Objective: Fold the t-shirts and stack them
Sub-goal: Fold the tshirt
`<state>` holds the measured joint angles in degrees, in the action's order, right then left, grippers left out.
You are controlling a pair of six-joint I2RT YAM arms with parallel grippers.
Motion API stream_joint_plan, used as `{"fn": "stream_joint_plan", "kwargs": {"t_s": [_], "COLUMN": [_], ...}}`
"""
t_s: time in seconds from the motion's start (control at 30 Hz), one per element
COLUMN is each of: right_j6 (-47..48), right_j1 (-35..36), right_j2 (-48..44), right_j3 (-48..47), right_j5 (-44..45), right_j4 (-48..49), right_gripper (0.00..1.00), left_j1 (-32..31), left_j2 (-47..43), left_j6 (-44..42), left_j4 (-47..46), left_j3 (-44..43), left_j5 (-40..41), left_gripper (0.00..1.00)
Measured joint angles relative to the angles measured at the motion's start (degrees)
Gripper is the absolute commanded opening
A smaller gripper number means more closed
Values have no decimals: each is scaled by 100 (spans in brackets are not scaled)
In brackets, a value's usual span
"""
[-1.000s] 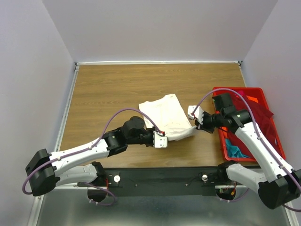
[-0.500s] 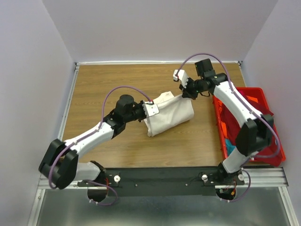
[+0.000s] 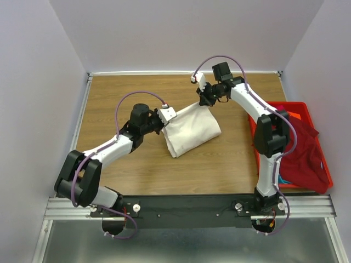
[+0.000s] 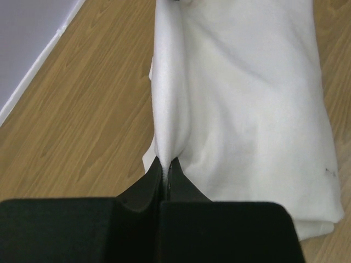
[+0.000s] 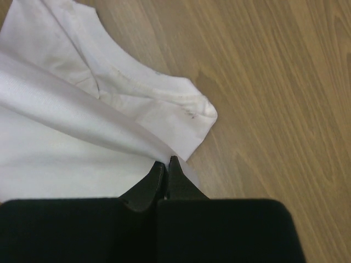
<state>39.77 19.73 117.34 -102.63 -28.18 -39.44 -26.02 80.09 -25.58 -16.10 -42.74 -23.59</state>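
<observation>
Cream-white t-shirt (image 3: 193, 130) is lying near the middle of the wooden table (image 3: 120, 93), its bulk resting on the wood. Left gripper (image 3: 166, 116) is pinching the shirt's left edge, jaws pressed together on a thin fold of cloth. Right gripper (image 3: 205, 99) is clamping the far right corner in the same way. Dark red t-shirt (image 3: 300, 156) is draping over the red crate (image 3: 293, 104) at the right edge, well apart, with orange cloth (image 3: 294, 116) showing inside

No readable text, no labels, no brands, no numbers, no signs anywhere in the views
</observation>
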Motion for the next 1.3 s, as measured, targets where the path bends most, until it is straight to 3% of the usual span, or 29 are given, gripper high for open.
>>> {"fn": "stream_joint_plan", "kwargs": {"t_s": [0.3,0.33,0.4,0.43,0.5,0.6,0.63,0.67,0.77,0.97,1.13,1.3], "right_j6": [-476,-525,-619,-730,-881,-1327,-1528,-1759,-2273,-2594,-2214,-1827], "right_j1": [15,15,20,26,42,52,52,44,-37,-595,-1279,-1327], "right_j2": [811,841,970,1019,1071,1084,1084,1078,855,-938,-2544,-3453], "right_j3": [-579,-612,-662,-688,-710,-743,-772,-791,-662,1215,2916,4140], "right_j5": [-31,-28,-22,22,205,876,1082,1314,1480,380,-577,-1021], "right_j4": [258,278,328,378,503,837,931,1084,1397,1657,1755,1707], "right_gripper": [1,8,26,46,64,77,93,100,100,100,100,100], "left_j1": [267,284,319,343,415,621,693,811,1187,1276,1233,1209], "left_j2": [763,800,879,953,1154,1373,1403,1405,1180,94,-50,-162], "left_j6": [398,439,557,664,885,1493,1652,1856,2380,3296,4133,4983], "left_j4": [87,92,127,168,313,730,826,979,1132,1069,870,955], "left_j3": [-358,-385,-448,-527,-739,-1176,-1292,-1443,-1751,-1362,-339,796], "left_j5": [168,188,238,289,472,835,935,1027,1110,544,109,157], "left_gripper": [0,1,22,47,69,77,83,97,98,98,98,98]}}
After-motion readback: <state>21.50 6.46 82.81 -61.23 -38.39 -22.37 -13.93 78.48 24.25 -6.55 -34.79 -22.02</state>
